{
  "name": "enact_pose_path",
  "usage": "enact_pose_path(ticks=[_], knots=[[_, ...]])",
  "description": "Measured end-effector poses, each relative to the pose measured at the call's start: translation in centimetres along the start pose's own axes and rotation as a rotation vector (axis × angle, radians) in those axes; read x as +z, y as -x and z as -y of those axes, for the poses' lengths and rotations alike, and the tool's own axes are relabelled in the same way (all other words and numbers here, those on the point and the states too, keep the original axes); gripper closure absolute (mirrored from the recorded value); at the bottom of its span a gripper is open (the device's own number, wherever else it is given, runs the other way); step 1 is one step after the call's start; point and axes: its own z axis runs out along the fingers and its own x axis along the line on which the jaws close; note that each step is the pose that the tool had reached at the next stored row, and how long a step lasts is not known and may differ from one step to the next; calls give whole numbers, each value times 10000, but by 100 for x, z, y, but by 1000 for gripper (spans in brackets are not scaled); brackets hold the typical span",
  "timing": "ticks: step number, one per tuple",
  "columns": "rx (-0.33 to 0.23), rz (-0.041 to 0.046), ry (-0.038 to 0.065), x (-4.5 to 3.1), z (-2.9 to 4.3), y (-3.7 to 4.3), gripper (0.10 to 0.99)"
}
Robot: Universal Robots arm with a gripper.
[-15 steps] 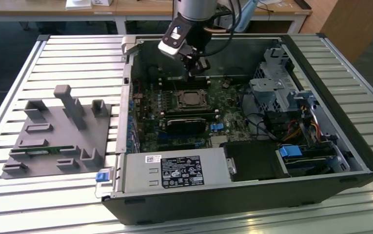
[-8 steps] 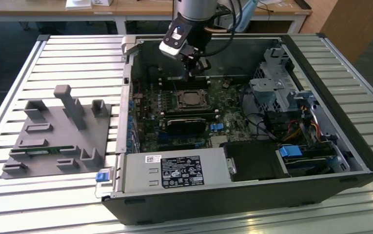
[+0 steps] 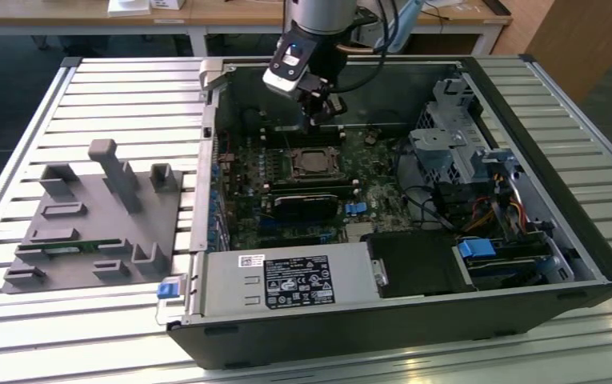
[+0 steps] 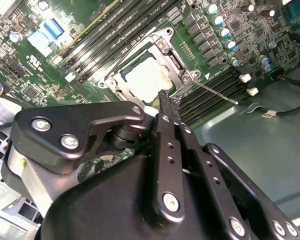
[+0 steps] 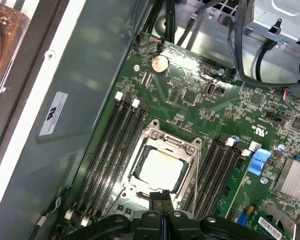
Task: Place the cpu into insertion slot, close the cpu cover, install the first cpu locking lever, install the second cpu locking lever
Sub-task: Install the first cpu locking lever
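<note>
The cpu (image 3: 311,163) (image 4: 144,80) (image 5: 160,168) lies flat in the insertion slot (image 3: 312,152) on the green motherboard, its pale metal top showing. The silver cpu cover (image 4: 166,46) (image 5: 169,142) lies down around it as a frame. In the second wrist view a thin metal locking lever (image 4: 217,93) juts out from the socket's corner over the memory slots. My gripper (image 3: 323,112) (image 4: 168,101) (image 5: 162,198) hangs above the socket's edge, fingers pressed together with nothing between them.
Black memory slots (image 5: 112,145) flank the socket. A black card (image 3: 306,204) sits nearer the case front, with a drive cage (image 3: 450,132) and cables at the exterior view's right. The case walls (image 3: 212,120) hem the arm in. A grey fixture (image 3: 92,216) stands outside.
</note>
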Motion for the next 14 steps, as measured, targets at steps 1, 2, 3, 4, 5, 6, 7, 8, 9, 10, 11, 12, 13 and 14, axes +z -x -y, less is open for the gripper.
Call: enact_pose_path(ticks=[1, 2, 3, 4, 5, 6, 7, 8, 9, 10, 11, 12, 13, 14], knots=[[-40, 0, 0, 0, 0, 0, 980], [-75, -1, 0, 0, 0, 0, 980], [-109, 0, -2, 0, 0, 0, 980], [-145, 0, -2, 0, 0, 0, 980], [-182, 0, -2, 0, 0, 0, 980], [-219, 0, -3, 0, 0, 0, 980], [-256, 0, -3, 0, 0, 0, 980], [-361, 0, -5, 0, 0, 0, 980], [-433, 0, -5, 0, 0, 0, 980], [-467, 0, -6, 0, 0, 0, 980], [-499, 0, -6, 0, 0, 0, 980], [-531, 0, -7, 0, 0, 0, 980], [-563, 0, -7, 0, 0, 0, 980], [-594, 0, -7, 0, 0, 0, 980]])
